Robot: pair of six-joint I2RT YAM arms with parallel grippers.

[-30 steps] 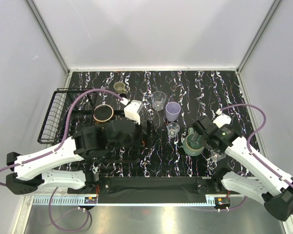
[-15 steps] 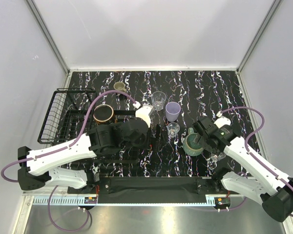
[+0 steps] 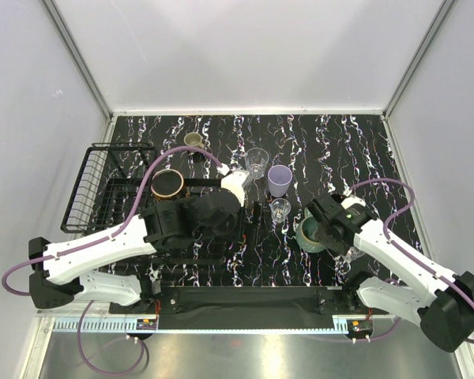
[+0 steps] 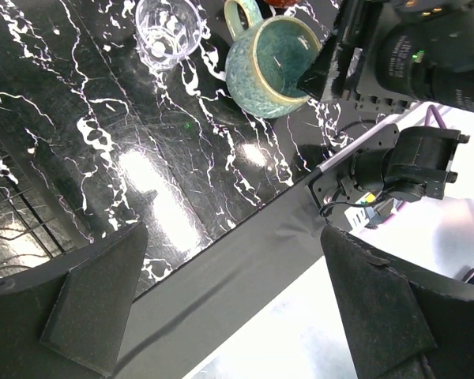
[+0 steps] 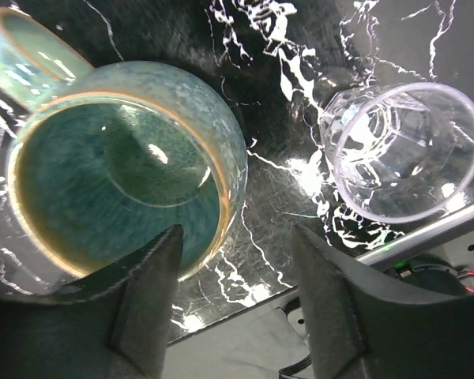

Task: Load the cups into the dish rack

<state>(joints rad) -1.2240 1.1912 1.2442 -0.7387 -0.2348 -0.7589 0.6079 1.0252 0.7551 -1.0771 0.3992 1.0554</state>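
**Item 1: right end effector** [image 5: 235,233]. I see its fingers parted but not fully spread. They straddle the wall of the teal mug [image 5: 118,166], roughly opposite the handle. One finger overlaps the mouth and the other hangs outside the wall. I see no pinch on the wall.

**Item 2: teal mug.** It stands mouth up on the surface [image 3: 363,150], at the right front. In the right wrist view its handle lies at 10 o'clock.

**Item 3: clear glass** [image 5: 407,150]. It sits at 3 o'clock of the mug in that view, near but apart, just inside the surface's near edge.

**Item 4: left end effector** [image 4: 233,237]. Its fingers are spread wide with nothing between them. The teal mug lies at 12 o'clock in its own view, well apart.

**Item 5: neighbours, top view.**
- The small glass [image 3: 280,208] is at 10 o'clock of the mug, near it.
- The lavender cup [image 3: 280,180] stands beyond that.
- The tall clear glass [image 3: 257,162] is farther on, at 11 o'clock.

**Item 6: dish rack** [image 3: 83,193]. It sits on the 9 o'clock side of the surface, well apart from the teal mug, with the left arm [image 3: 182,225] between them. The dark copper-rimmed mug [image 3: 167,184] stands at the rack's right end. The olive-beige mug [image 3: 193,140] is at 1 o'clock of that one, near the far edge.

**Room.** I see bare surface from 12 to 2 o'clock of the teal mug, out to the far and right edges.
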